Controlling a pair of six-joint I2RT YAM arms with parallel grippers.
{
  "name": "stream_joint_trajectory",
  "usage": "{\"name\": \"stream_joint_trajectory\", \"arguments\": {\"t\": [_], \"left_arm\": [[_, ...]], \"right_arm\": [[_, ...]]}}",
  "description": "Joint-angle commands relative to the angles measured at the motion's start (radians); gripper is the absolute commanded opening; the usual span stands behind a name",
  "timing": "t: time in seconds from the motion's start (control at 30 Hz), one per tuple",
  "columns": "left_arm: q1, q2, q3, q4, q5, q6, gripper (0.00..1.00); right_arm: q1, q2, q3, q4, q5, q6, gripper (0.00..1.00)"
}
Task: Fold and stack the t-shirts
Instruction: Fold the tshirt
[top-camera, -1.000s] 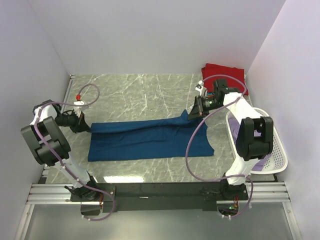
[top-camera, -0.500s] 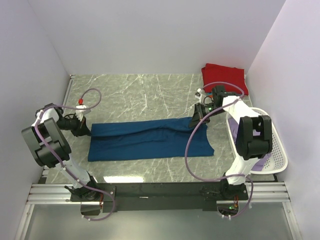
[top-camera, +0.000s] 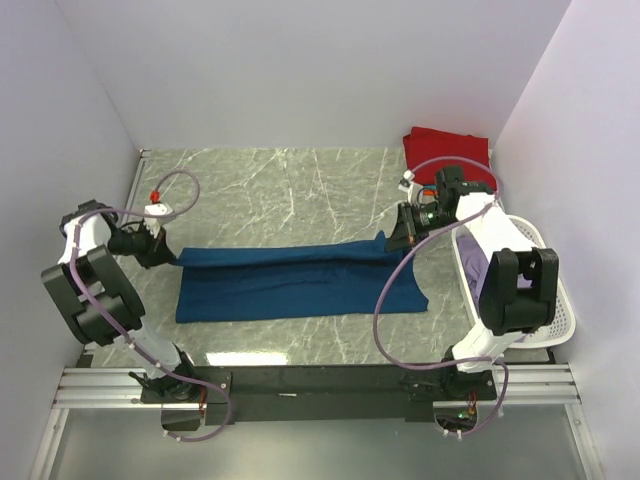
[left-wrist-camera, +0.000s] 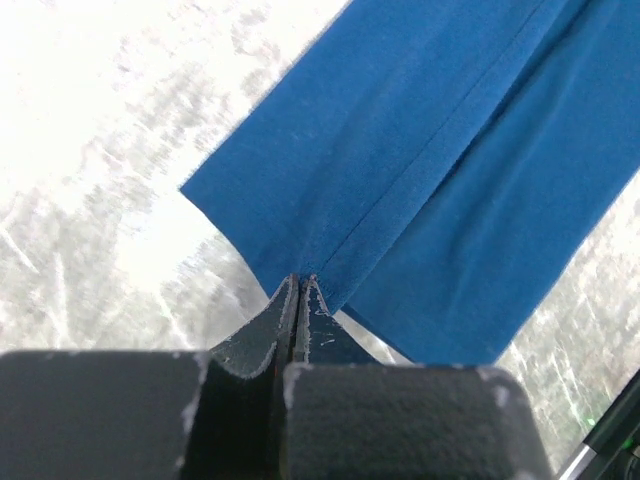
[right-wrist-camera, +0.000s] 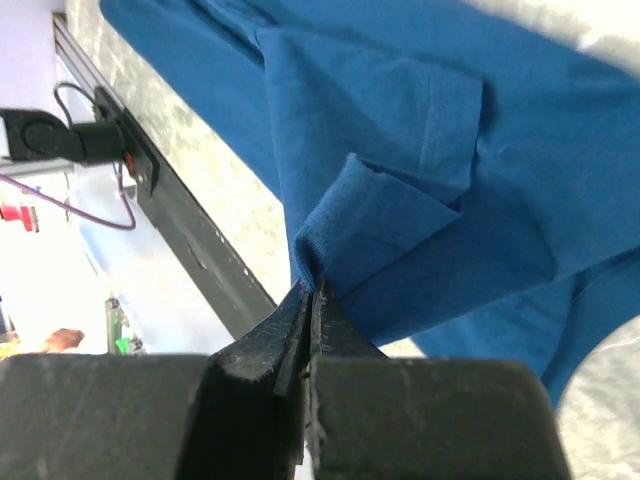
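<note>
Blue cotton, a t-shirt (top-camera: 300, 285), lies as a long band across the marble surface (top-camera: 280, 190), its near half flat just this side of both sets of fingers. The left fingers (left-wrist-camera: 300, 292) are clamped tight on a doubled edge at one end. The right fingers (right-wrist-camera: 311, 300) are pinched on a bunched corner at the other end. Over the last second the two arms have drawn a little apart, so the held edge between the fingers, which rode up slack at the right, now runs straight and taut. To my eye the lengthwise fold is nearly laid and only needs setting down. Outside the right fingers stands a white basket (top-camera: 562, 300) with something purple in it. Beyond them, at the far corner, a folded red shirt (top-camera: 447, 150) waits.
</note>
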Motion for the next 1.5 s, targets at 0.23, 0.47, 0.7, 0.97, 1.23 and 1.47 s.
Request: {"name": "stream_joint_trajectory", "arguments": {"t": [0.23, 0.47, 0.7, 0.97, 1.23, 1.47], "left_arm": [[0.007, -0.029, -0.237, 0.098, -0.130, 0.092, 0.01], [0.009, 0.011, -0.267, 0.172, -0.173, 0.051, 0.04], [0.007, -0.044, -0.170, 0.022, -0.087, 0.101, 0.40], [-0.103, -0.157, 0.025, -0.063, 0.065, 0.037, 0.51], [-0.572, -0.197, -0.022, 0.357, 0.099, -0.299, 0.52], [-0.969, -0.020, 0.062, 0.677, 0.042, -0.563, 0.50]], "right_arm": [[-0.008, 0.047, -0.200, 0.084, 0.084, -0.048, 0.00], [-0.006, 0.103, -0.212, 0.090, 0.110, -0.058, 0.00], [0.020, 0.118, -0.195, 0.018, 0.107, -0.109, 0.00], [0.081, 0.152, -0.203, -0.043, 0.159, -0.141, 0.09], [0.017, 0.149, -0.154, -0.250, 0.040, -0.285, 0.37], [-0.109, 0.113, -0.063, -0.214, 0.046, -0.212, 0.41]]}}
